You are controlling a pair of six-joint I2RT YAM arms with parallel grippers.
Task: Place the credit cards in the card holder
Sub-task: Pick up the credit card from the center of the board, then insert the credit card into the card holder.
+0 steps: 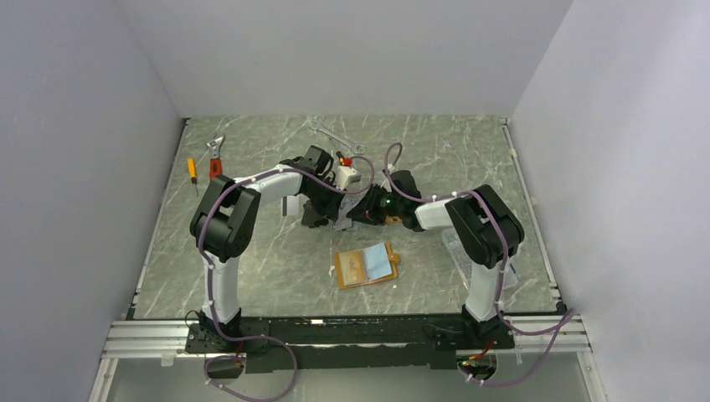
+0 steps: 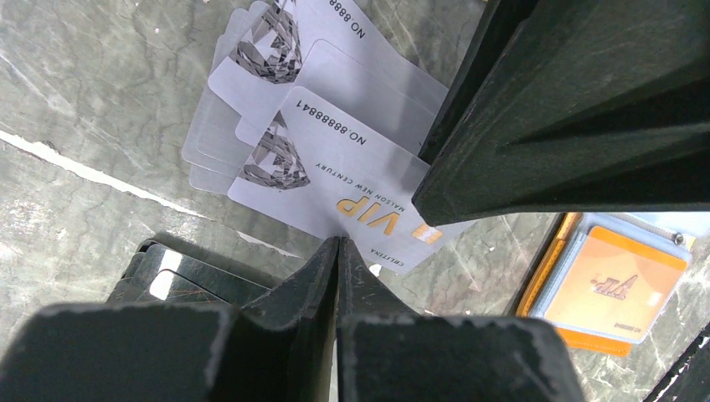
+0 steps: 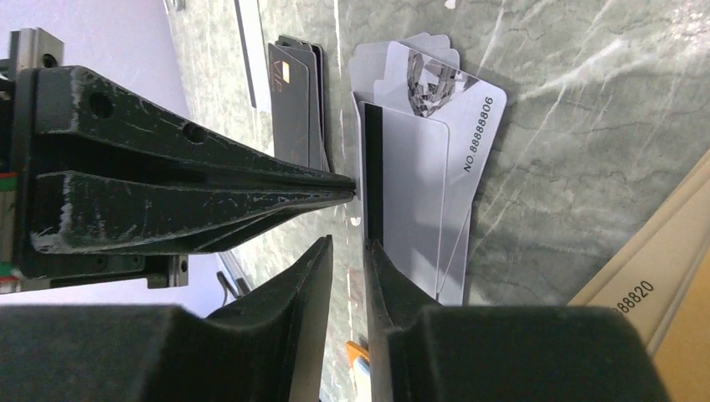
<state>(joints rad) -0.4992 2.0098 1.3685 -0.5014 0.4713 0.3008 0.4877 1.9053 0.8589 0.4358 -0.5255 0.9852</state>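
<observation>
Left gripper (image 2: 337, 243) clenched, right gripper (image 3: 346, 244) ajar, over fanned credit cards (image 2: 335, 159); one card holder (image 1: 350, 270).

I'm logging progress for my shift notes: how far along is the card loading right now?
Done: one orange card seems to sit in a clear pocket of the open card holder. In hand: both pincers reach the fanned silver cards; the left pincer is closed at a card's edge, the right pincer stands slightly open. One silver card is tipped up on its edge. Left: the silver cards and the dark stack.
</observation>
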